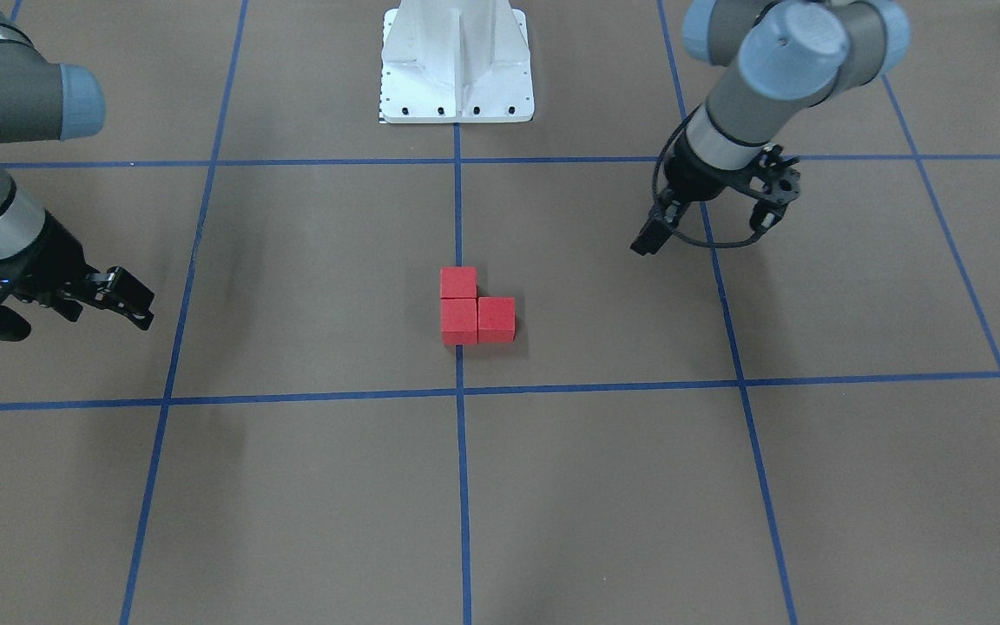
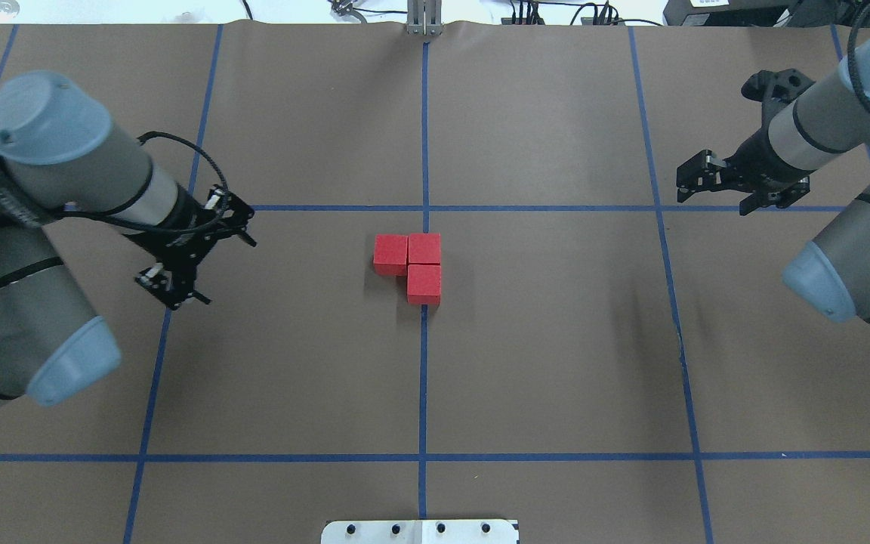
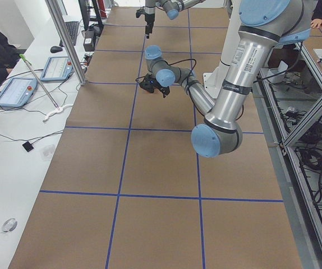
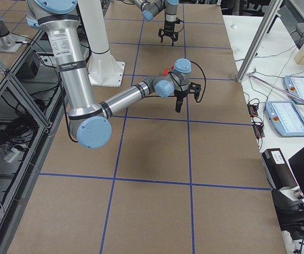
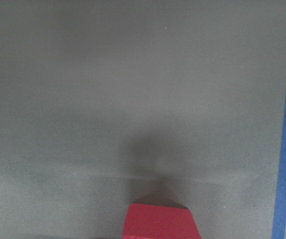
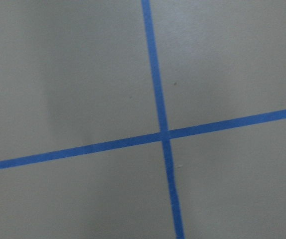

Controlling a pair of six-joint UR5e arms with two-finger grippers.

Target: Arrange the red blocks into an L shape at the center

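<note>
Three red blocks (image 1: 458,319) (image 2: 424,248) lie touching in an L shape at the center, on the middle vertical blue line (image 2: 424,363). Two blocks sit in a row and the third adjoins one end. My left gripper (image 2: 205,261) (image 1: 708,230) is open and empty, hovering well to the left of the blocks, at about the same depth on the table. Its wrist view shows one red block (image 5: 158,221) at the bottom edge. My right gripper (image 2: 722,189) (image 1: 57,299) looks open and empty, far to the blocks' right, and its wrist view shows only a blue tape crossing (image 6: 164,134).
The white robot base (image 1: 457,61) (image 2: 420,531) stands at the table's near edge. Blue tape lines (image 2: 541,208) divide the brown surface into a grid. Benches with tablets (image 3: 15,89) and cables run along the table's far side.
</note>
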